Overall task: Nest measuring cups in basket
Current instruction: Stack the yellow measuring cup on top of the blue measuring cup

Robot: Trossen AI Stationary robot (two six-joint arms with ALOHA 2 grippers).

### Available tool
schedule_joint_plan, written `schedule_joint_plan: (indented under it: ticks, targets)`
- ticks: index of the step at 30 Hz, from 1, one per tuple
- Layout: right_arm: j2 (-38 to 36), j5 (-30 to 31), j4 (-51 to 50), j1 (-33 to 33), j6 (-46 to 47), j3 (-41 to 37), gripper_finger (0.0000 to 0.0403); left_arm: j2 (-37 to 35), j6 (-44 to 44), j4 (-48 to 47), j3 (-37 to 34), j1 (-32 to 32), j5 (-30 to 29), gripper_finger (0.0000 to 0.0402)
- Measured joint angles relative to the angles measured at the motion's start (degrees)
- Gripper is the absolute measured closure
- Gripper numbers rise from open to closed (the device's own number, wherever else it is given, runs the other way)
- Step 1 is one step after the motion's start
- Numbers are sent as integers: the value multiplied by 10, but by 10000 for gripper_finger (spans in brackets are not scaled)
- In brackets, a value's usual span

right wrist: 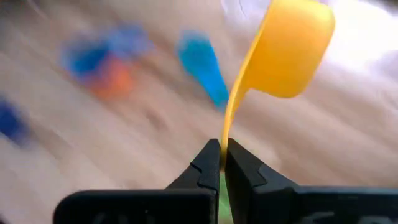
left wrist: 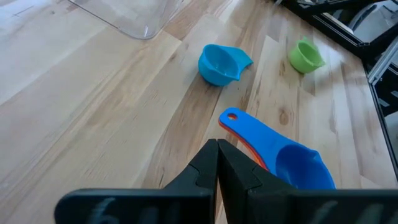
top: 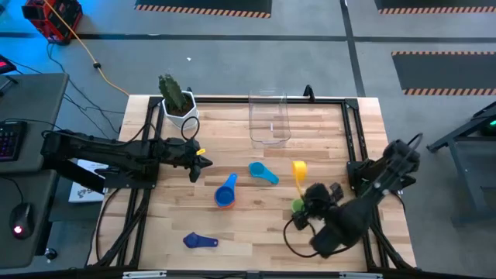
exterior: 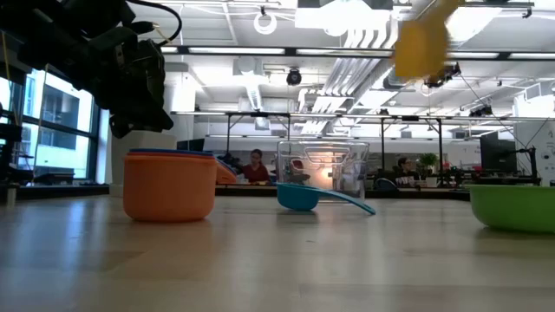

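Right claw [right wrist: 220, 163] pinching yellow cup [right wrist: 292, 50] handle, lifted

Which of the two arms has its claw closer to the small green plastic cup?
Right. The right gripper, pinching the yellow plastic cup by its handle, is high above the table, near the green plastic cup. The left gripper is shut, well across the table.
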Motion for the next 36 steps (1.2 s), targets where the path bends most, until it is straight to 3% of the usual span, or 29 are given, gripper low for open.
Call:
schedule_joint_plan:
  ticks: [2,5,7,11,14,18,21,29,32,36]
  targets:
    - [-21,102,37,4,8,-8,402,0,0,0,0,0,1,402]
    - [-47,173,113,4,-7,-38,402,0,-1,1,0,0,3,401]
    - [-63,171,187,1,-35,-70,403,0,0,13,0,0,17,401]
    - [-89,113,417,-9,-127,-163,403,-11,0,84,0,7,101,401]
    - [-98,36,658,-28,-225,-250,403,-31,-6,144,0,16,141,401]
    - [-78,-120,999,-87,-338,-352,403,-72,-44,215,1,31,159,402]
    - [-40,-236,1162,-143,-393,-385,403,-108,-75,257,1,38,170,402]
    - [71,-557,1204,-260,-457,-319,403,-170,-153,353,1,39,240,401]
    - [86,-632,1204,-287,-478,-304,403,-176,-165,367,1,38,261,402]
    - [88,-685,1198,-315,-480,-310,403,-176,-165,363,1,38,260,402]
